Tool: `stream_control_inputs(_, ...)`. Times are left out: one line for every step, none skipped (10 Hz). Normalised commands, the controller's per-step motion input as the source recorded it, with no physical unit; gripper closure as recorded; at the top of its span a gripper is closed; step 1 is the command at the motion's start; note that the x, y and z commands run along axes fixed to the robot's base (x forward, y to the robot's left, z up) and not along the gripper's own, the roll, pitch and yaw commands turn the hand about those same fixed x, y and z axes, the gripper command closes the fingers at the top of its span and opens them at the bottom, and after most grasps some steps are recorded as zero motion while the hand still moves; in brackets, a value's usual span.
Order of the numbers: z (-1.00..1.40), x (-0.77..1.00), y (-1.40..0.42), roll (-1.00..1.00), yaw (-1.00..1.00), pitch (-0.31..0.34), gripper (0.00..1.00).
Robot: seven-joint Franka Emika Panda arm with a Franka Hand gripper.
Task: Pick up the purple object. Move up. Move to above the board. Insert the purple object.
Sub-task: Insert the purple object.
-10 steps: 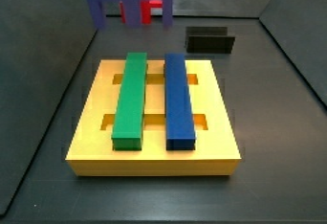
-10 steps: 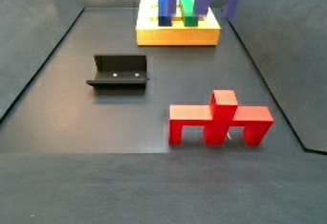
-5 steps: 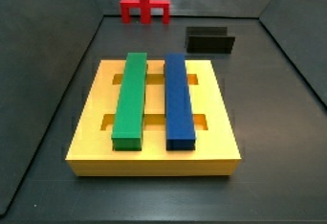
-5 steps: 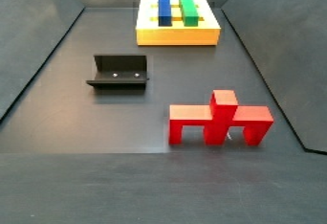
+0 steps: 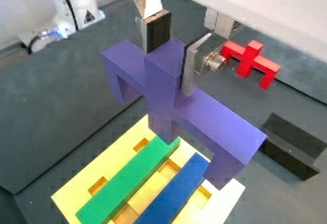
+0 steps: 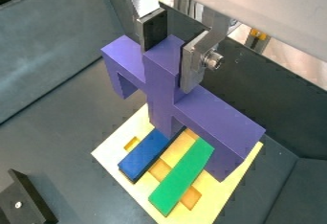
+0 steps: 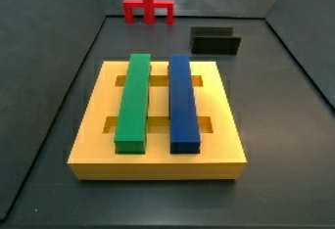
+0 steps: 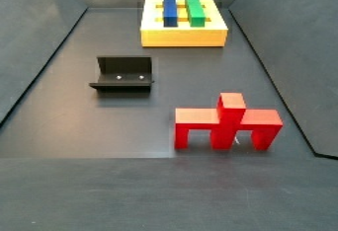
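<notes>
The end effector (image 5: 174,48), pinching the purple object's (image 5: 179,113) stem, has lifted it out of both side views (tips barely showing) and hangs over the board (image 6: 239,168), so insertion likely follows.

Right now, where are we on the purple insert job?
Done: pickup and lift. The gripper is shut on the purple piece's stem in both wrist views, high enough that only slivers of purple show at the top edge of a side view. In hand: carrying it over the yellow board, which shows beneath the piece. Left: lowering and inserting; the board holds only the green bar and blue bar.
</notes>
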Motion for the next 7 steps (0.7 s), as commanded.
stream_control_inputs(-0.03,0.0,0.0,0.0,0.0,0.0,1.0)
stream_control_inputs(-0.45,-0.12,-0.21,-0.08,-0.03,-0.136,1.0)
stream_control_inputs(-0.69,-0.14,-0.65,0.14,-0.01,-0.181,1.0)
stream_control_inputs(-0.68,0.0,-0.88,0.32,0.0,-0.153,1.0)
stream_control_inputs(-0.63,0.0,-0.85,0.35,0.0,-0.15,1.0)
stream_control_inputs(-0.57,-0.01,-0.78,0.37,0.0,-0.166,1.0)
stream_control_inputs(-0.65,-0.07,-0.55,0.26,0.06,-0.209,1.0)
